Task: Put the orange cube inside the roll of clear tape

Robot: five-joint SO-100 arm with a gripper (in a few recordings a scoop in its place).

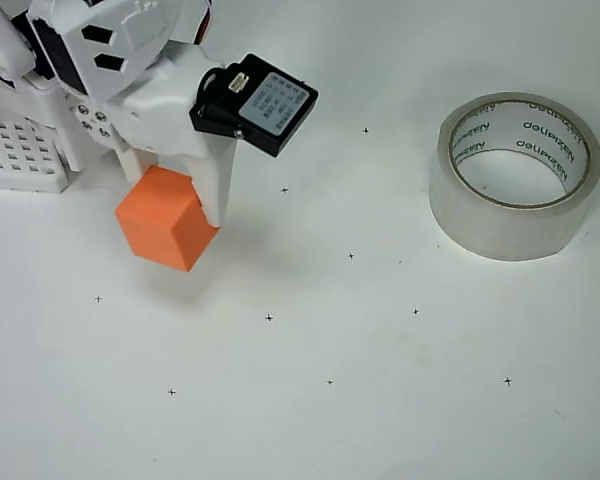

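The orange cube (166, 228) sits at the left of the overhead view, held between the white fingers of my gripper (172, 195), which is shut on it. One finger (215, 190) runs down the cube's right side; the other is mostly hidden behind its upper left corner. The cube is tilted and casts a soft shadow on the table to its lower right. The roll of clear tape (510, 230) lies flat at the right, hole facing up, with dark lettering on its tan core. A wide stretch of table separates cube and roll.
A white perforated block (20, 158) stands at the left edge beside the arm's base (90, 50). The white table (310, 400) carries small black cross marks.
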